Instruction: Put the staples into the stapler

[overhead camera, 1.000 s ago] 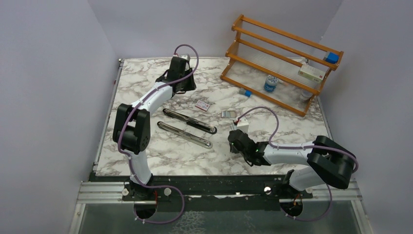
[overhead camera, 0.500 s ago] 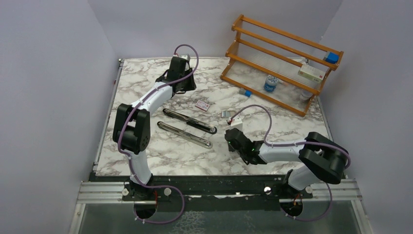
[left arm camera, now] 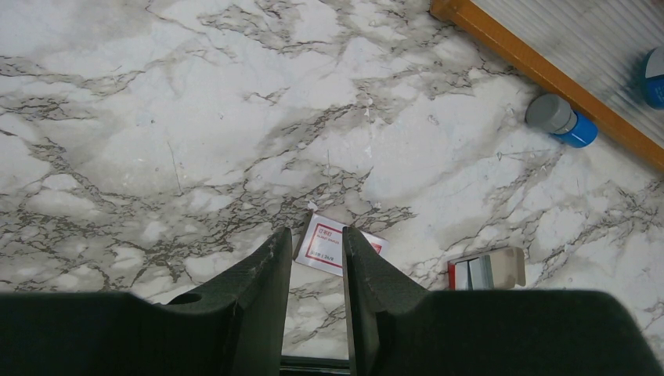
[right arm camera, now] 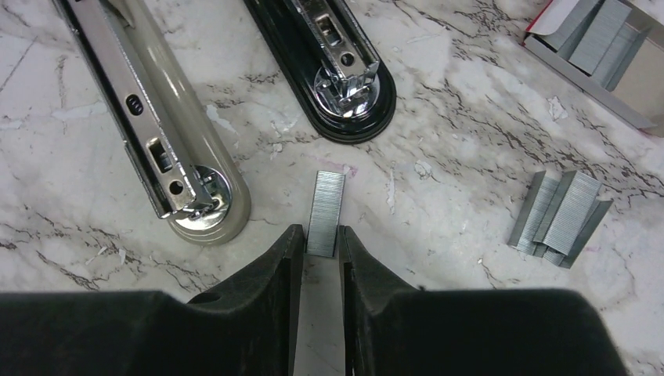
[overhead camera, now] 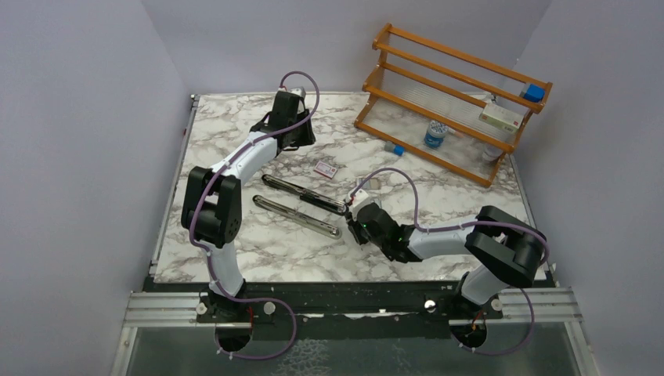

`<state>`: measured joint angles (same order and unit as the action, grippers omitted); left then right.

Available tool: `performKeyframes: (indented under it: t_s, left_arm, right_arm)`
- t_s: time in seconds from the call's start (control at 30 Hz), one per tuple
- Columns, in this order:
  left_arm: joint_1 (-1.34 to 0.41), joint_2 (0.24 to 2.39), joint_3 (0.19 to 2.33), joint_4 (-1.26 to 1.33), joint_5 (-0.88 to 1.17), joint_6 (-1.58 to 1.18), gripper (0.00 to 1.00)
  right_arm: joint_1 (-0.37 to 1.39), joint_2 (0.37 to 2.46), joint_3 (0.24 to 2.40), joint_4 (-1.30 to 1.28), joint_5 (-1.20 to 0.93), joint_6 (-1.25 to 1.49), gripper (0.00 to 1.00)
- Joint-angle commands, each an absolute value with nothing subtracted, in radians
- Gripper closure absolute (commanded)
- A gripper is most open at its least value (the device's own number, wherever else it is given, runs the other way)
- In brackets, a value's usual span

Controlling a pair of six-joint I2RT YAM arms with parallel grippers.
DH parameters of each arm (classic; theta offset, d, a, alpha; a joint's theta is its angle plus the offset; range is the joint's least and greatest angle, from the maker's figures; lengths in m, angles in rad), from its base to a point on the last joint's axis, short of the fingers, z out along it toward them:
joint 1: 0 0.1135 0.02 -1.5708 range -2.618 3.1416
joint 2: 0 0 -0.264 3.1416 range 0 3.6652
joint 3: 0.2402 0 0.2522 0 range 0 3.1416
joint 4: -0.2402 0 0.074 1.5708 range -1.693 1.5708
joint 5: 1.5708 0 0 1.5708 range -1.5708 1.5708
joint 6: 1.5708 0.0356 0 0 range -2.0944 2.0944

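Note:
Two staplers lie side by side, one black and one grey, each with a silver channel. My right gripper (overhead camera: 352, 211) (right arm camera: 319, 239) sits just short of their rounded ends, its fingers either side of the near end of a silver staple strip (right arm camera: 324, 202). More loose strips (right arm camera: 560, 215) lie to the right. The open staples tray (right arm camera: 603, 47) (left arm camera: 485, 270) holds further strips. The pink box sleeve with its white label (overhead camera: 326, 168) (left arm camera: 337, 247) lies beyond. My left gripper (overhead camera: 294, 135) (left arm camera: 317, 243) hovers at the back, open and empty.
A wooden rack (overhead camera: 454, 102) stands at the back right with a blue-capped bottle (overhead camera: 435, 135), a flat box (overhead camera: 501, 117) and a blue cube (overhead camera: 534, 92). A small blue and grey cylinder (overhead camera: 395, 147) (left arm camera: 560, 121) lies by its front rail.
My right arm has swung left, from beside the tray to the staplers' rounded ends. The left arm has not moved.

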<state>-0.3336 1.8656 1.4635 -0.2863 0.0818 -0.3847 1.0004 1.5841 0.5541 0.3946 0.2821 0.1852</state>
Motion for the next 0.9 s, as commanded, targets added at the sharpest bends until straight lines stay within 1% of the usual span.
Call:
performKeyframes:
  t_s: [0.0, 0.2, 0.33, 0.57, 0.87]
  left_arm:
    - [-0.327, 1.864, 1.465, -0.276, 0.094, -0.388, 0.67]
    - [-0.327, 1.861, 1.465, -0.277, 0.1, -0.391, 0.67]
    - [-0.327, 1.87, 1.465, -0.277, 0.106, -0.394, 0.67]
    - [-0.326, 1.876, 1.466, -0.276, 0.112, -0.397, 0.67]
    - [-0.327, 1.878, 1.467, -0.275, 0.112, -0.396, 0.67]
  right_arm:
    - [1.009, 1.617, 0.507, 0.369, 0.171, 0.175, 0.7]
    - [1.009, 1.617, 0.442, 0.465, 0.176, 0.184, 0.69]
    - [1.009, 1.624, 0.411, 0.493, 0.238, 0.198, 0.69]
    - [1.009, 1.634, 0.385, 0.539, 0.26, 0.208, 0.74]
    - [1.009, 1.659, 0.362, 0.581, 0.259, 0.208, 0.74]
